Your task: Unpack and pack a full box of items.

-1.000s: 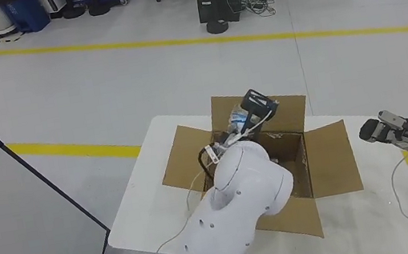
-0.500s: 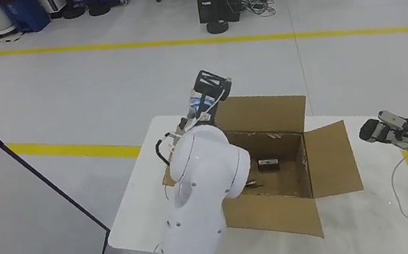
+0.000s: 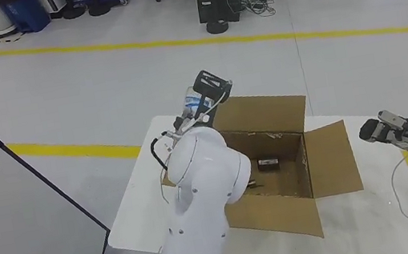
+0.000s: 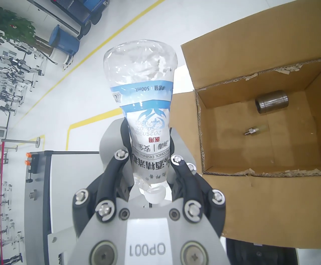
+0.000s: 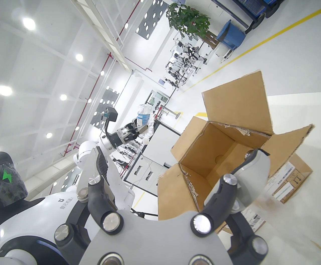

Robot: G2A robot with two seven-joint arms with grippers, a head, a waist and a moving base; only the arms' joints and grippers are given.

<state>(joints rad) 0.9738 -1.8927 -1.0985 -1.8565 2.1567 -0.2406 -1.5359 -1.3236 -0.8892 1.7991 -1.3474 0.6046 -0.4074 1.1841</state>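
Bottle (image 4: 141, 100) of clear plastic held up by one gripper, beside an open cardboard box (image 4: 250, 193).

Left wrist view: the left gripper (image 4: 148, 135) has its black fingers (image 4: 124, 140) clamped on the lower half of the blue-and-white labelled bottle, with the white cap toward the wrist and the base pointing away. The bottle hangs in the air outside the box, just beside one raised flap. On the box floor lie a metal cylinder (image 4: 272, 101) and, near it, a small metal fitting (image 4: 254, 130).
Right wrist view: the right gripper (image 5: 180, 160) has its jaws spread wide with nothing between them. The open box is beyond it, and the bottle is held off to the left of the box.
Top view: the box sits on a white table (image 3: 143, 202). The bottle is held outside the box, beyond its far-left corner, and the right gripper is well apart, past the right flap.
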